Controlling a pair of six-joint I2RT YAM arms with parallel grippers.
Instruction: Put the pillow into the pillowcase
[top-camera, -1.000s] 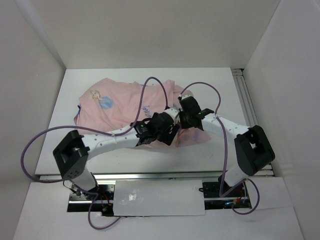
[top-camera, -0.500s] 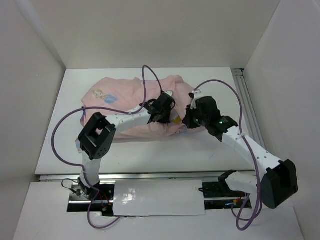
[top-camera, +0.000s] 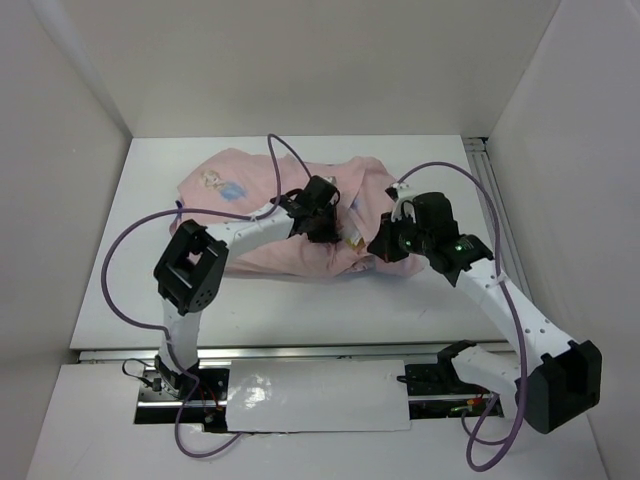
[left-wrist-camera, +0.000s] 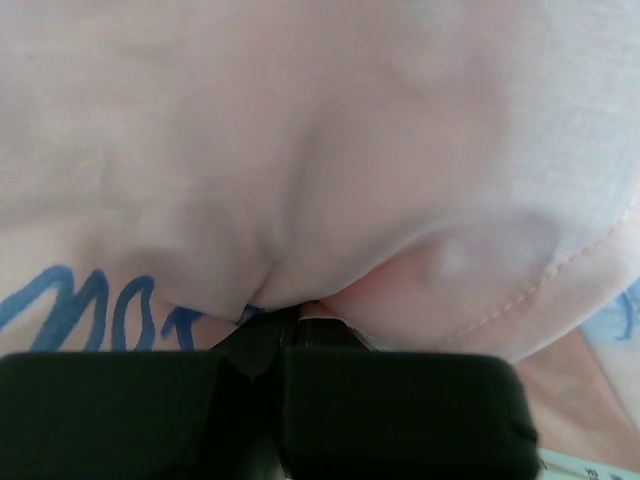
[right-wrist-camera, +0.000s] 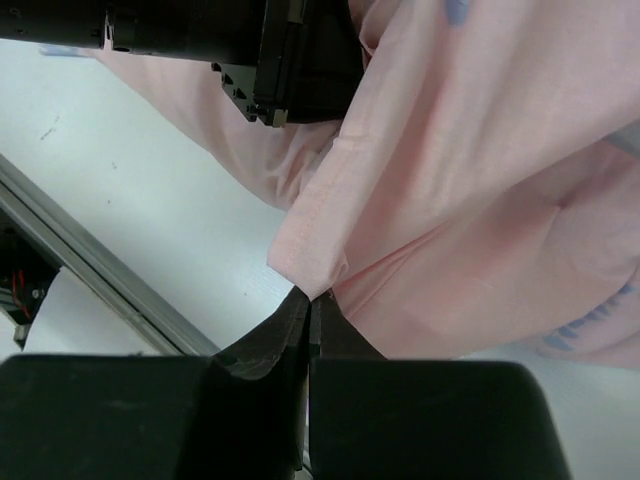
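The pillowcase lies pale pink side up in a bulging heap at the middle of the table, with a small cartoon print at its far left. Most of the pillow is hidden under it; only a small white-and-yellow bit shows between the grippers. My left gripper rests on the heap's right part, shut on a puckered fold of pink fabric near blue lettering. My right gripper is shut on a hemmed corner of the pillowcase at the heap's near right end.
The white table has tall white walls on the left, back and right. A metal rail runs along its right side and another along the near edge. Purple cables loop above both arms and over the fabric.
My left arm has come down onto the heap, and its gripper has shut on the fabric. The right arm has raised its gripper. The pillowcase is more bunched.
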